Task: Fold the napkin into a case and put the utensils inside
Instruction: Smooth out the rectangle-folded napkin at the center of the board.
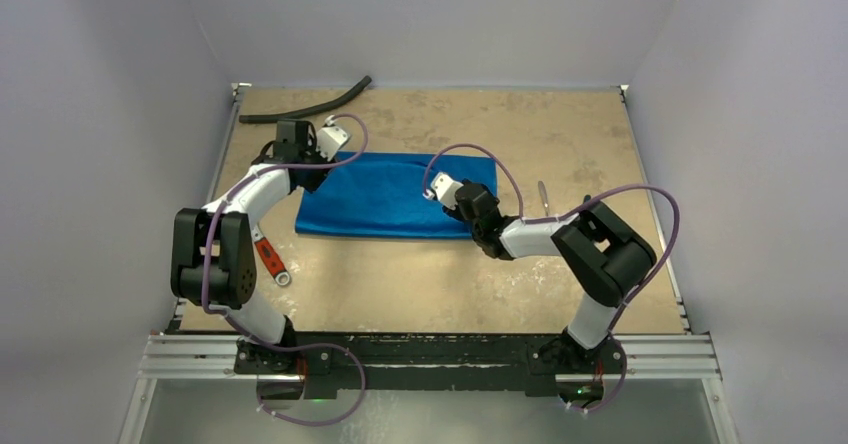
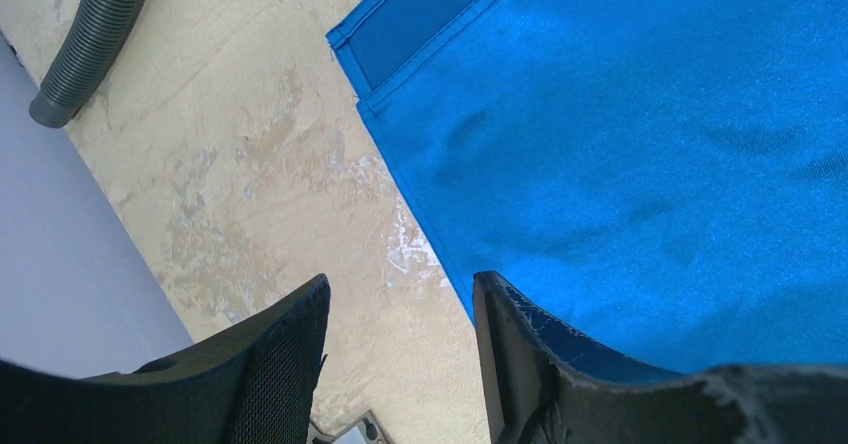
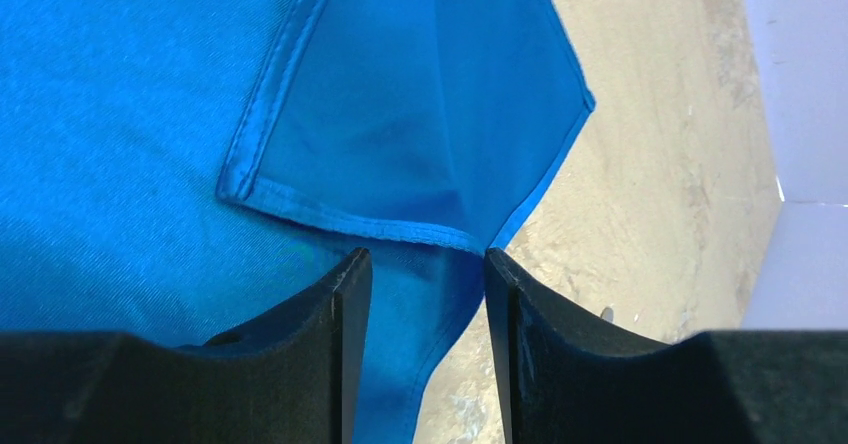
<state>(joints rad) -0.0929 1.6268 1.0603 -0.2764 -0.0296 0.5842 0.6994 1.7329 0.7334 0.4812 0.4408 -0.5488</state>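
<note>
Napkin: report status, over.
Both open: left gripper straddling left edge of napkin, right gripper over folded corner at its right end. Napkin folded flat, oblong. Fork outside, on table right of it. Nothing blocking.

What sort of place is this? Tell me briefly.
Probably a robot test cell, not a dining room: plain grey walls box in a tan table, the left arm and right arm stand on a metal rail, and a wrench lies near the blue napkin.

Tan table [image 1: 420,284], blue napkin [image 1: 395,196] mid-table, black hose [image 1: 305,111] far-left, red-handled wrench [image 1: 270,259] near-left, silver utensil [image 1: 543,196] at right
</note>
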